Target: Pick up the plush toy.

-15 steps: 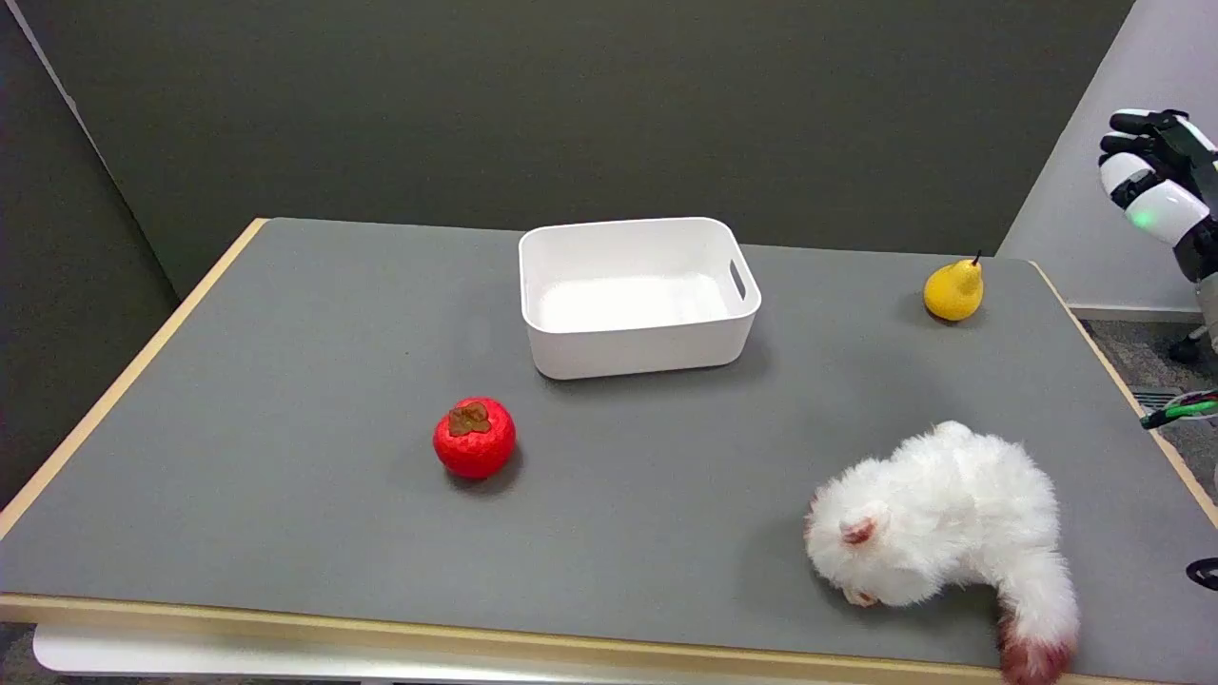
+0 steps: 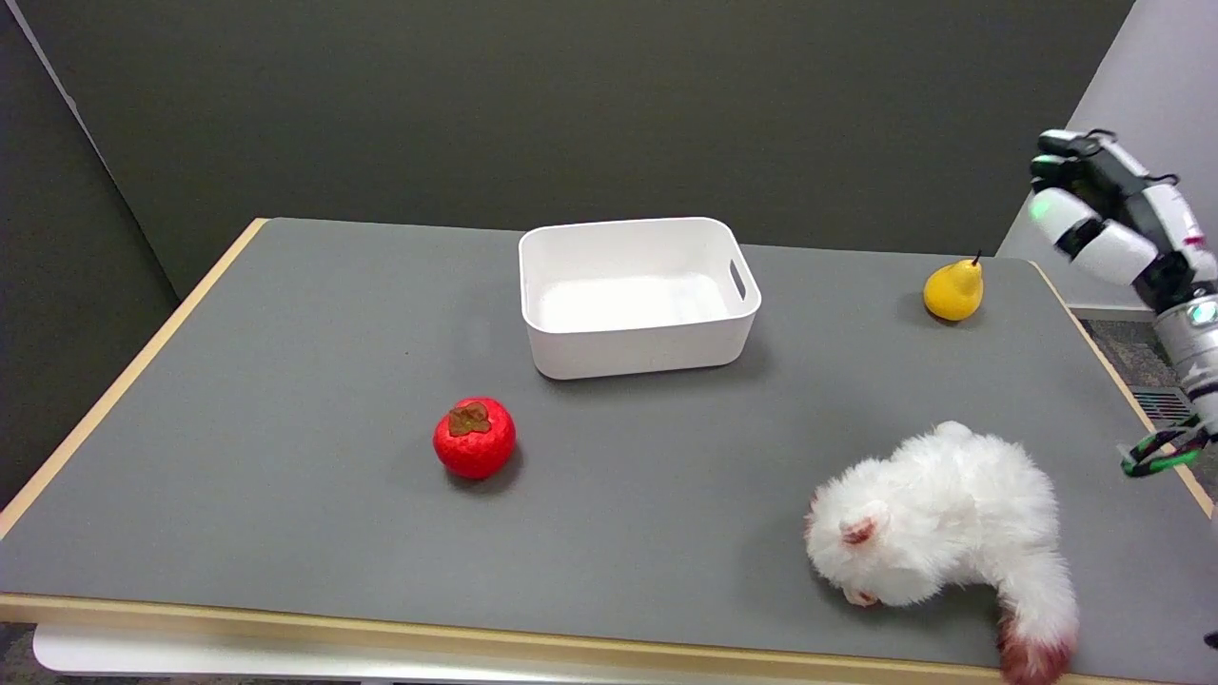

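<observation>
Plush toy (image 2: 947,528), white and fluffy with a reddish tail tip, lies on the grey surface (image 2: 285,428) at about 5 o'clock of the picture, close to the near edge, its tail curling down toward that edge. From where I sit at the controls, my right hand (image 2: 1109,224) hangs in the air at roughly 2 o'clock, above the surface's far right corner and well apart from the toy; it holds nothing, and its fingers look partly curled, though I cannot tell from this angle how far they are closed. A yellow pear (image 2: 953,289) stands on the surface just to the 8 o'clock side of the hand, near the far right edge. A white bin (image 2: 638,357) sits toward 12 o'clock, near the middle of the far side, with a handle slot in its right wall. A red persimmon (image 2: 474,437) with a brown calyx rests near the centre, at the bin's 7 o'clock and well to the 9 o'clock side of the toy.
</observation>
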Controlling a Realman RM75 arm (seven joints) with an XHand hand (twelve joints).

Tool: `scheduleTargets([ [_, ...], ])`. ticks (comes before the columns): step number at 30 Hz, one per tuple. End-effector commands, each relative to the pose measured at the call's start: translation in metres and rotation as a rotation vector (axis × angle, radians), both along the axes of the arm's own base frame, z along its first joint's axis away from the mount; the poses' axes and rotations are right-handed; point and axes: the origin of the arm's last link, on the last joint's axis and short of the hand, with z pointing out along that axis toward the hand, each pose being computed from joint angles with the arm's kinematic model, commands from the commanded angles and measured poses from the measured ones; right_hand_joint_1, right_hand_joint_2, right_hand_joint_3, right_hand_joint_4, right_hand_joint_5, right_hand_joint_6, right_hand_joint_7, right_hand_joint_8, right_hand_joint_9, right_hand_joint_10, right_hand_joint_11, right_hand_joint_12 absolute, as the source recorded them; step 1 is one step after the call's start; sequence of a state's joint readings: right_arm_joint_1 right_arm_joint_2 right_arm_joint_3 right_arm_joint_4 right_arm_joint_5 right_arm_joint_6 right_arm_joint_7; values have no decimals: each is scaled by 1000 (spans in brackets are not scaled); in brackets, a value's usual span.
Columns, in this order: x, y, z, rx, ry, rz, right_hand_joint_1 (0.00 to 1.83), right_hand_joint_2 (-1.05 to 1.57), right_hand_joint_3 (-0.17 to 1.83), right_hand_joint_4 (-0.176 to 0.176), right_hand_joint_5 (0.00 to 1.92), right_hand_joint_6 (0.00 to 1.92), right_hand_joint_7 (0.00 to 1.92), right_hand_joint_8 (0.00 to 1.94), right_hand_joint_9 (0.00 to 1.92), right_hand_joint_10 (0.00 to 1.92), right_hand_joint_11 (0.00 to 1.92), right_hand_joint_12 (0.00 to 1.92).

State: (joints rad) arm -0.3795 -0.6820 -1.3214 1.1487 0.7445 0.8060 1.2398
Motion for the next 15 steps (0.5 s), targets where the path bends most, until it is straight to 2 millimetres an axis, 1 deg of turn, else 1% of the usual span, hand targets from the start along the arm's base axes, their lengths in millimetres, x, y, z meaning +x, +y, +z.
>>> scheduleTargets([
  [1, -9, 53, -104, 114, 327, -48, 445, 626, 885, 97, 258, 490, 398, 400, 303, 775, 70, 1167],
  [4, -21, 61, -113, 125, 371, -88, 396, 606, 881, 94, 244, 468, 377, 379, 277, 744, 60, 1169],
  [8, -41, 68, -114, 142, 386, -148, 344, 581, 866, 88, 220, 431, 335, 343, 233, 695, 33, 1165],
  [10, -49, 71, -116, 158, 391, -165, 316, 558, 862, 80, 191, 394, 271, 298, 168, 638, 2, 1151],
  [11, -20, 90, -156, 248, 137, -1, 297, 537, 889, 77, 176, 404, 247, 306, 152, 636, -1, 1132],
  [12, -51, 75, -120, 173, 365, -163, 279, 518, 919, 74, 162, 417, 227, 318, 141, 639, -1, 1114],
  [13, -59, 76, -112, 155, 399, -203, 263, 504, 923, 66, 142, 416, 194, 319, 93, 629, -1, 1082],
  [15, -66, 80, -109, 148, 397, -229, 254, 492, 927, 55, 121, 417, 157, 324, 40, 617, -1, 1048],
])
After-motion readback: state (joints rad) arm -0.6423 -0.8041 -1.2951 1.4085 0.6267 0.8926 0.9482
